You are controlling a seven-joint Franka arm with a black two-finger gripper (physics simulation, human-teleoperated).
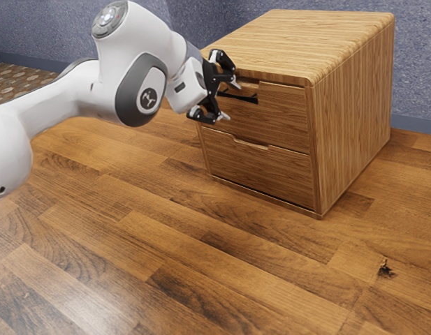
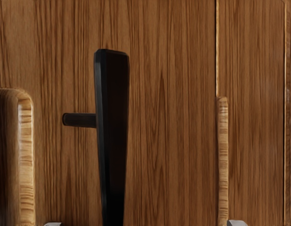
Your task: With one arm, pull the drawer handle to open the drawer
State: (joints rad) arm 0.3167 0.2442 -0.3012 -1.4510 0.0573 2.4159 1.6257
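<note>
Gaping wide, the hand [image 1: 222, 92] faces the black handle [image 1: 243, 96] on the top drawer [image 1: 279, 117], lower drawer [image 1: 260, 167] beneath.

No lettering, number or brand is legible; the arm's grey joint cap [image 1: 141, 89] bears a wordless emblem [image 1: 151, 94].

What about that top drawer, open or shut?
Shut: the top drawer lies flush with the lower drawer; the open gripper straddles its black handle.

Exterior view from the side, facing the cabinet [image 1: 341, 98], wrist view close on the drawer front [image 2: 173, 117], handle [image 2: 112, 141] shared.
</note>
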